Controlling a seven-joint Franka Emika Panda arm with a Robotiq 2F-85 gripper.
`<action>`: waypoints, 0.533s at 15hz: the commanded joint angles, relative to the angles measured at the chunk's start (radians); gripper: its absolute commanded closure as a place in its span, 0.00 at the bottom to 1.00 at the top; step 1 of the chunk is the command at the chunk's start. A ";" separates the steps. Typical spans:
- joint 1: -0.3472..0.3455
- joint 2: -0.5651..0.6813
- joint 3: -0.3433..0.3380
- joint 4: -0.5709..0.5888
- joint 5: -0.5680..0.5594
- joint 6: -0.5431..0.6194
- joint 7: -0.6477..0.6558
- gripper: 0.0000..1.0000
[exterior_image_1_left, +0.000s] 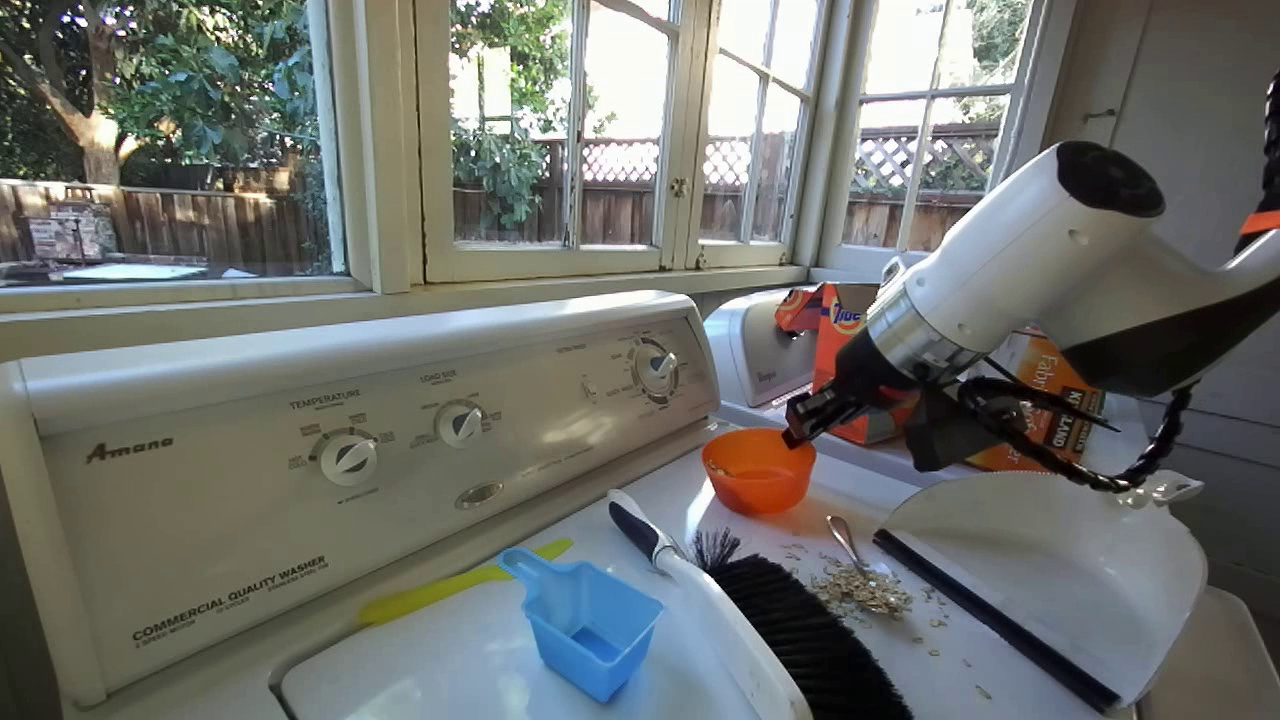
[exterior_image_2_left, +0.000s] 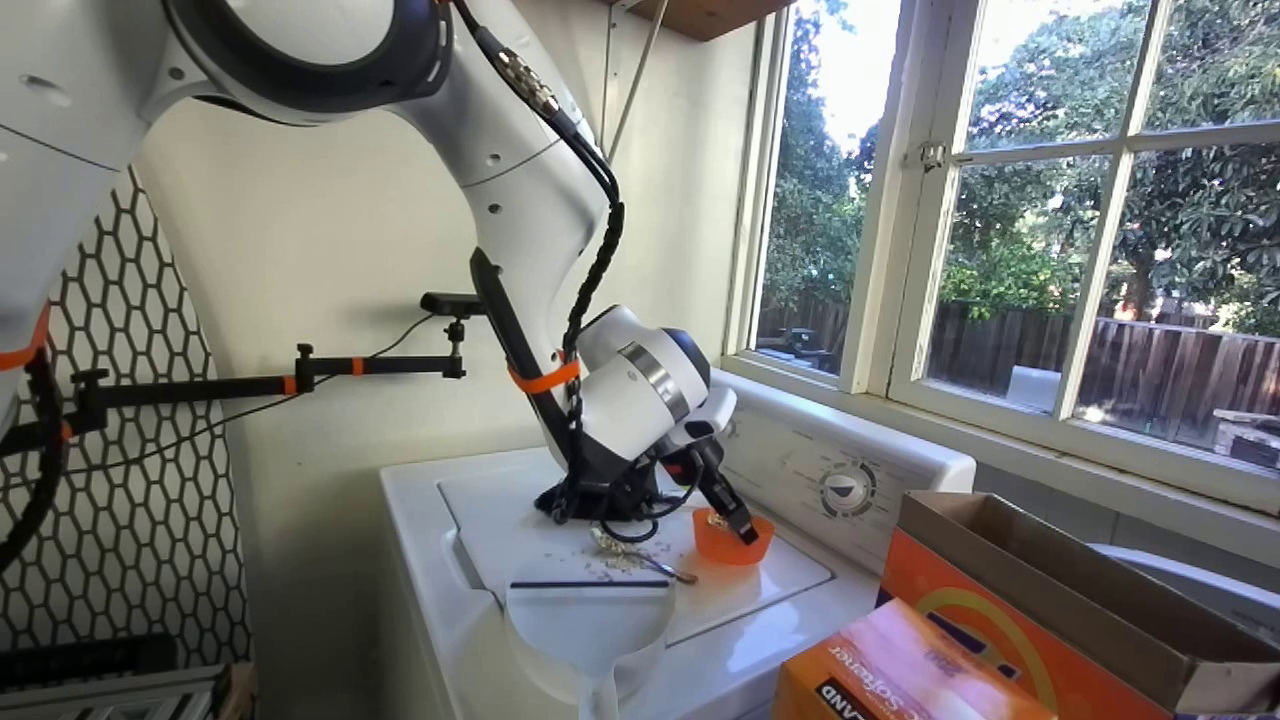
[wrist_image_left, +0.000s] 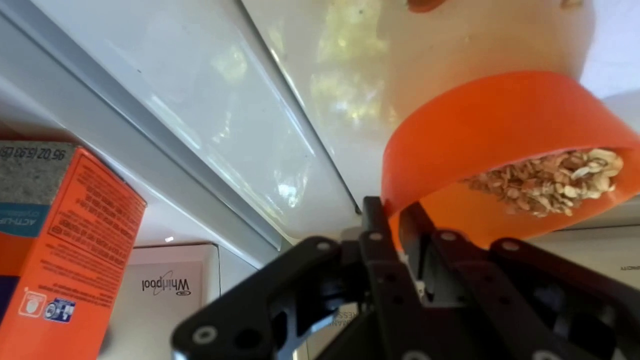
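Note:
My gripper (exterior_image_1_left: 797, 432) points down at the rim of an orange bowl (exterior_image_1_left: 755, 487) over the white washer top, as both exterior views show, with the gripper (exterior_image_2_left: 745, 528) and bowl (exterior_image_2_left: 718, 548). In the wrist view the gripper (wrist_image_left: 392, 220) has one finger outside and one inside the bowl (wrist_image_left: 500, 120). The fingers are close together, with the orange wall filling the gap. Oats (wrist_image_left: 555, 182) lie heaped in the bowl, on the side away from the fingers. I cannot tell whether the bowl is slightly lifted. A spoon (exterior_image_1_left: 845, 540) and spilled oats (exterior_image_1_left: 868, 590) lie beside it.
A white dustpan (exterior_image_1_left: 1080, 560) lies at the washer's edge. A black-bristled brush (exterior_image_1_left: 800, 630) and a blue scoop (exterior_image_1_left: 595, 625) lie on the washer top. The control panel (exterior_image_1_left: 400, 450) rises behind. An orange Tide box (exterior_image_2_left: 1000, 590) and a softener box (exterior_image_2_left: 900, 670) stand beside it.

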 joint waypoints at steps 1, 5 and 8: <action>-0.002 0.017 -0.003 0.013 -0.021 0.024 0.014 0.53; 0.000 0.009 -0.001 0.006 -0.018 0.017 0.002 0.22; 0.009 -0.016 0.002 -0.008 -0.024 0.002 -0.011 0.00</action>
